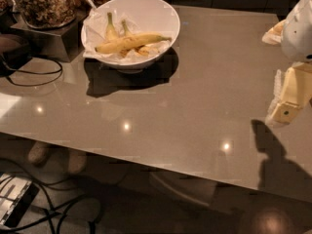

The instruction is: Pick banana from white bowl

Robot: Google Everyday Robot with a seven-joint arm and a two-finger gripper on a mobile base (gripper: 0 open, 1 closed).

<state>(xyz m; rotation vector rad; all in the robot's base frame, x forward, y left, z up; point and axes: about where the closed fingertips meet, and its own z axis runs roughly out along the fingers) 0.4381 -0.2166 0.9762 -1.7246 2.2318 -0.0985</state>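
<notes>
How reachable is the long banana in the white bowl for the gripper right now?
Probably reachable. The gripper hangs over the tabletop's right side, far from the white bowl, with only bare surface between. The long banana lies uncovered on top of two shorter bananas.

This looks like an office break room or snack corner. A glossy desk [195,82] carries a white bowl [146,6] with fruit beside a glass jar [46,4] of dry snacks, and cables [58,213] lie on the floor. The robot's gripper [285,104] hangs at the right edge.
</notes>
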